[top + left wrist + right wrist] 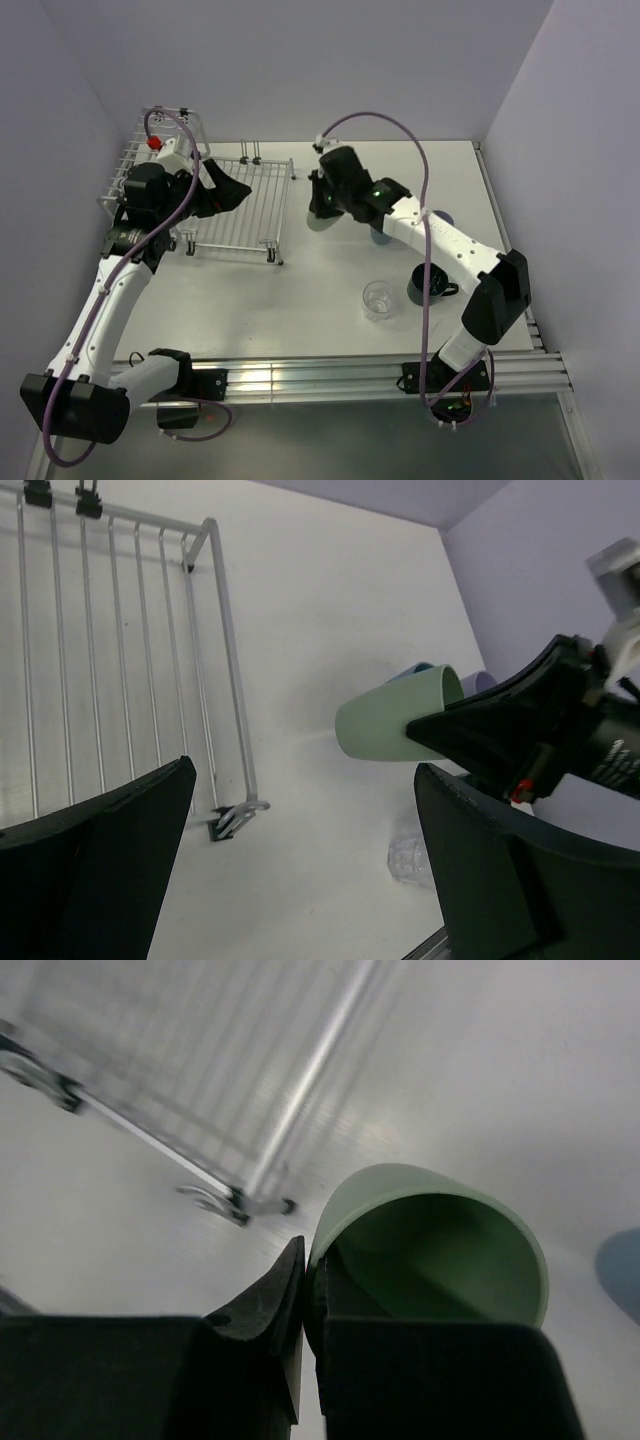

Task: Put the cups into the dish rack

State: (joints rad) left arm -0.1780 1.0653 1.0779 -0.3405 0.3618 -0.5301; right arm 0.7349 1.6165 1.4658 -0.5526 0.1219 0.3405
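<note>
The jaws of the right gripper [305, 1260] are shut tight on the rim of the pale green cup [430, 1230] — one finger inside, one outside. The cup is held tipped on its side over the table [300, 300], near the corner of the dish rack [250, 225]. The left gripper [305, 770] is over the flat rack tray, jaws wide apart and holding nothing. The clear glass [378, 299] and the dark green mug [425, 283] stand on the table by the right arm.

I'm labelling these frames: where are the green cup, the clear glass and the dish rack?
green cup [385, 725], left wrist view, outer side wall.
clear glass [378, 299], top external view, its open top.
dish rack [233, 660], left wrist view, side rail.
</note>
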